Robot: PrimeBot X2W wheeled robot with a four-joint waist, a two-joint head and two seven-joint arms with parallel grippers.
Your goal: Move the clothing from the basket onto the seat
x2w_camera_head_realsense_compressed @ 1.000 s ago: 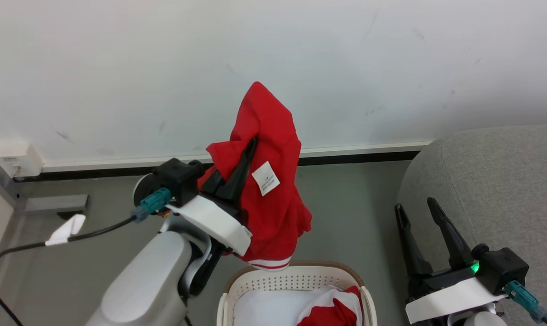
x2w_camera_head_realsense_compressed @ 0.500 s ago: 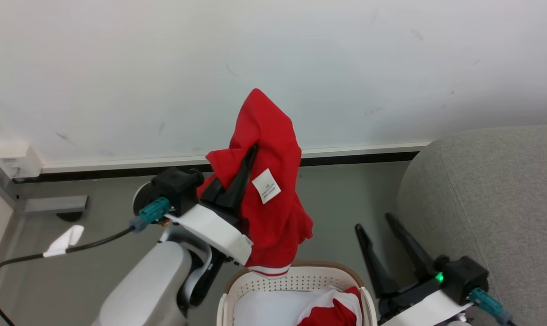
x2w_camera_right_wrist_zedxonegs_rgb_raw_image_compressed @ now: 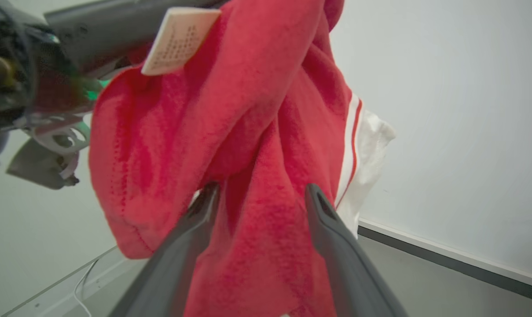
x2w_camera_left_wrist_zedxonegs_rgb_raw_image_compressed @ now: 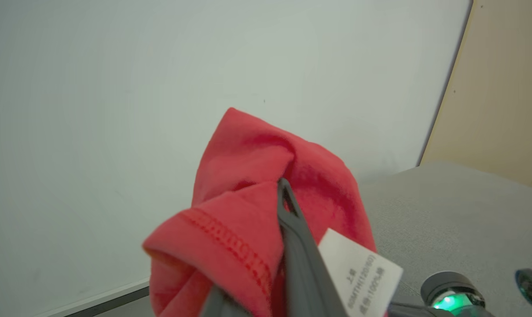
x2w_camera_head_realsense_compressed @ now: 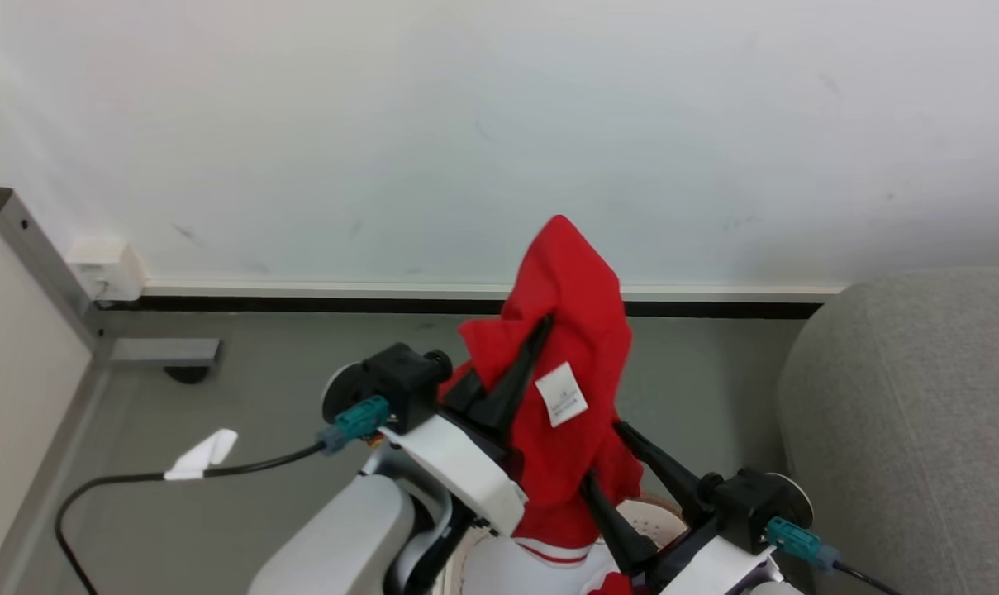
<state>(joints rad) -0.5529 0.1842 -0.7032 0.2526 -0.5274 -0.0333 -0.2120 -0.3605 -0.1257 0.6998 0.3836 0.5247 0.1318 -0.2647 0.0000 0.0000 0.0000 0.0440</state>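
**Right gripper brought across to the hanging garment**

Since the earlier frame the right gripper [x2w_camera_head_realsense_compressed: 602,454] has left its place beside the seat [x2w_camera_head_realsense_compressed: 920,413] and now stands at the lower part of the clothing [x2w_camera_head_realsense_compressed: 573,330]. The head camera has also shifted, so the change in the wall and seat positions is no move of theirs.

Left gripper [x2w_camera_head_realsense_compressed: 540,330]: clenched on the clothing, fingers pointing up and away, a fold of red fabric pinched at the tips. The garment drapes over and down from that grip, clear of the floor, above the basket [x2w_camera_head_realsense_compressed: 660,514]. Its white label tag [x2w_camera_head_realsense_compressed: 560,394] hangs just beside the left fingers.

Right gripper, wrist view [x2w_camera_right_wrist_zedxonegs_rgb_raw_image_compressed: 261,191]: released, fingers spread wide, with red fabric lying between them. Whether the pads touch the cloth cannot be told. A white striped hem [x2w_camera_right_wrist_zedxonegs_rgb_raw_image_compressed: 362,145] hangs at the far side of the garment.

Basket: low in the head view, largely hidden behind both arms and the garment; part of the perforated wall and brown rim shows. The seat stands to the right, well apart from the held garment.
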